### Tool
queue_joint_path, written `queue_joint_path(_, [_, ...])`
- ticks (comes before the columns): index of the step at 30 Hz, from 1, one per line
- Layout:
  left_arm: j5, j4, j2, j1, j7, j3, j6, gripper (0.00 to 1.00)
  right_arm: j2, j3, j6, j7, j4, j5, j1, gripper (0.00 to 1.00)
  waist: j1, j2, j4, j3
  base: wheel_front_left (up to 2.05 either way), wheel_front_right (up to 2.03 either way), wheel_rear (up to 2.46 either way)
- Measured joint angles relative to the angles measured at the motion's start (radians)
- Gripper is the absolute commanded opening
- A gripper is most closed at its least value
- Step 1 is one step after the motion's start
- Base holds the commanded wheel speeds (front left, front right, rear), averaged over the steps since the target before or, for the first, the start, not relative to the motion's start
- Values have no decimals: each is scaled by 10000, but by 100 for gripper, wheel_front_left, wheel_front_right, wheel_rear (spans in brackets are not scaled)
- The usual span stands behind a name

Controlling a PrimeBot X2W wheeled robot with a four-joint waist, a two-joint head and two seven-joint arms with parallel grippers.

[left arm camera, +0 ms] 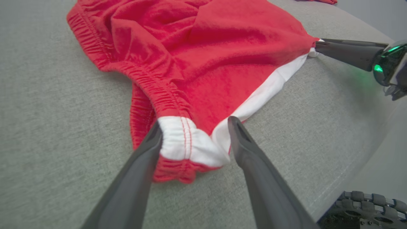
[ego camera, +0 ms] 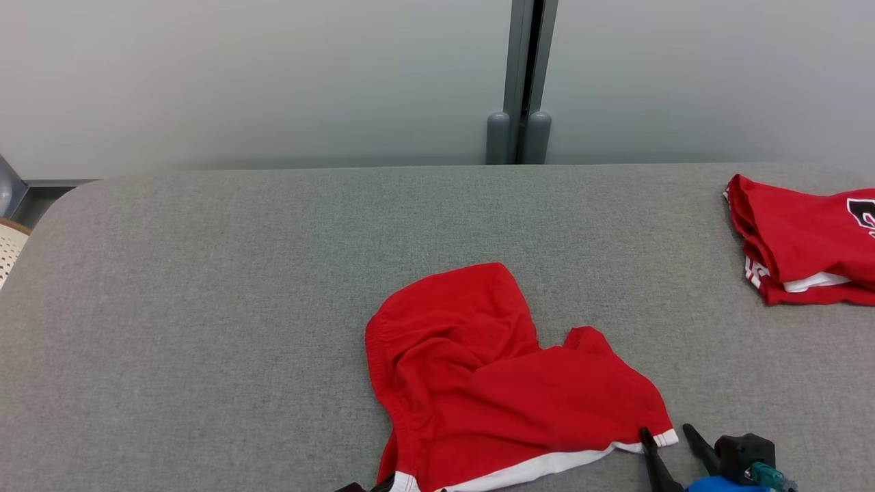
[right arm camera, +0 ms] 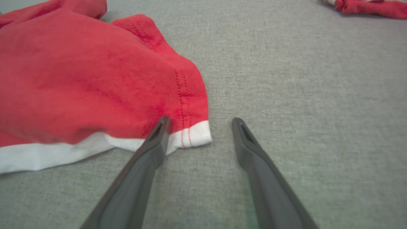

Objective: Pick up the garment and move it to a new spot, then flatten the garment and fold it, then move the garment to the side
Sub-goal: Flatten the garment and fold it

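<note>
Between the fingers of my left claw (left arm camera: 195,125) sits one near corner of the garment (ego camera: 506,383). It is a bunched white tab where the elastic waistband ends. The fingers stand wide apart on either side of it and nothing is pinched. My right claw (right arm camera: 202,122) is spread just as wide at the opposite near corner. Its left finger touches the white hem there, and its right finger is over bare desk (ego camera: 205,307) just beside the cloth.

The garment looks like red shorts, lying crumpled on the desk directly ahead of both claws. I judge it light, limp and not slippery. It should drape and sag from whatever I hold, and a pinch on a single layer would let the rest trail. The stitched white corners are the thickest, firmest parts, so those are where I would take hold, one per claw, so the hem comes up taut between them.

As it lies, the white hem band runs straight from one claw to the other, and I read that as the long axis. The gathered waistband leads away from the left claw towards the far side. A rumpled lobe is heaped beyond it, so the cloth is deeper ahead of the left claw than the right.

A second, folded red garment (ego camera: 800,239) lies well apart, beyond and outboard of the right claw.
</note>
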Motion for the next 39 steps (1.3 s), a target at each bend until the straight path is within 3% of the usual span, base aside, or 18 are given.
queue_joint_path(2, [-109, 31, 33, -82, -23, -151, 0, 98, 12, 199, -2, -4, 215, 119, -140, 100, 0, 0, 31, 15, 0, 0, 0])
queue_joint_path(3, [-173, 54, 48, -101, -25, -199, 0, 71, 12, 290, -4, -13, 324, 236, -200, 44, 0, 0, 46, 22, 0, 0, 0])
queue_joint_path(5, [-282, 98, 65, -150, -36, -274, 0, 27, 21, 443, -13, -15, 324, 445, -271, 0, 0, 0, 68, 37, 0, 0, 0])
queue_joint_path(7, [-370, 130, 98, -239, -119, -322, 0, 0, 71, 508, -13, -13, 284, 746, -272, 0, 0, 0, 77, 48, 0, 0, 0])
queue_joint_path(16, [-846, 46, 176, -455, -663, -123, 0, 0, 102, 842, -2, 13, -1212, 1979, 156, 0, 0, 0, -17, 33, 0, 0, 0])
queue_joint_path(24, [-1160, -757, 412, -1337, -943, 677, 178, 0, -343, 1300, 0, 13, -2924, 2520, -214, 0, 0, 0, -240, 150, 0, 0, 0])
queue_joint_path(30, [-1603, -1024, 541, -2799, -974, 1440, 182, 0, -696, 1712, 0, 224, -3430, 3335, -1848, 0, 0, 0, -464, 576, 0, 0, 0])
queue_joint_path(39, [-1941, -809, 1043, -7177, -336, 2002, 54, 0, -945, 2265, 0, 671, -2585, 4027, -6554, 0, 3, 0, -984, 2135, 0, 0, 0])
